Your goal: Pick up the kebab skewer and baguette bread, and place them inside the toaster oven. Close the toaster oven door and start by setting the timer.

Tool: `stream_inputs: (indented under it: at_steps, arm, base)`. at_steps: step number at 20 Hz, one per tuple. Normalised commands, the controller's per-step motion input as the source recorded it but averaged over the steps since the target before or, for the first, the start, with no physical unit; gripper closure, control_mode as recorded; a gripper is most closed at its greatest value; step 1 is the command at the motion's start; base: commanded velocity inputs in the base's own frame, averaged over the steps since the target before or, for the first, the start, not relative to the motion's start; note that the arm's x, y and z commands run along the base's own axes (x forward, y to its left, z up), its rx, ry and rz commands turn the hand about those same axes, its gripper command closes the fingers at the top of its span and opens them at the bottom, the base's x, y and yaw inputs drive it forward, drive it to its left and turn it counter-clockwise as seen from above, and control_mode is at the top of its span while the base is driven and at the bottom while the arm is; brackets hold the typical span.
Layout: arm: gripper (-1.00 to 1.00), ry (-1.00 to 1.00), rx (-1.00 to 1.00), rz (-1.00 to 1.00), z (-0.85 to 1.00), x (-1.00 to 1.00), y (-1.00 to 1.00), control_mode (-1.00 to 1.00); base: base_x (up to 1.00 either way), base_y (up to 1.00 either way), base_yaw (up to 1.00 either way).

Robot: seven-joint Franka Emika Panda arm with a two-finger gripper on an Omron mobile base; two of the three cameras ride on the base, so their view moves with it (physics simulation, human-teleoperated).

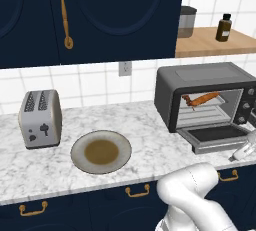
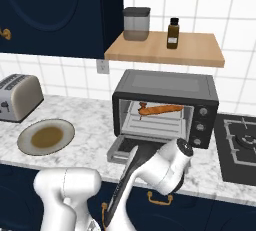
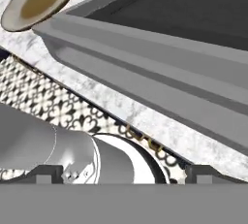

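Here the slim orange-brown baguette bread (image 2: 165,108) and dark-chunked kebab skewer (image 2: 143,108) lie on the rack inside the dark grey boxy toaster oven (image 2: 167,87). Its glass-fronted door (image 1: 216,134) hangs open and flat. The two-finger gripper (image 3: 124,172), spread wide and empty, sits low beside the door's edge, apparently to lift it shut.

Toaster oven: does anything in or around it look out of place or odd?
Nothing is spilled or damaged. The toaster oven door hangs open, flat over the counter. The baguette bread and kebab skewer lie together on the rack inside. The plate is empty.
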Motion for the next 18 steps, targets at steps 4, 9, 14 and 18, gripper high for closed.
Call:
stream_inputs:
  at_steps: [4, 9, 14, 18]
  arm:
    - [-1.00, -0.57, -0.01, 0.00, 0.01, 1.00, 0.62, -1.00]
    - [-1.00, -0.42, -0.02, 0.00, 0.00, 1.00, 0.36, -1.00]
    - [-1.00, -0.22, -0.03, 0.00, 0.06, 1.00, 0.08, -1.00]
    - [-1.00, -0.10, 0.00, 0.00, 0.27, 1.00, 0.00, -1.00]
  base:
    - [0.00, 0.00, 0.00]
    - [0.00, 0.00, 0.00]
    - [0.00, 0.00, 0.00]
    - [0.00, 0.00, 0.00]
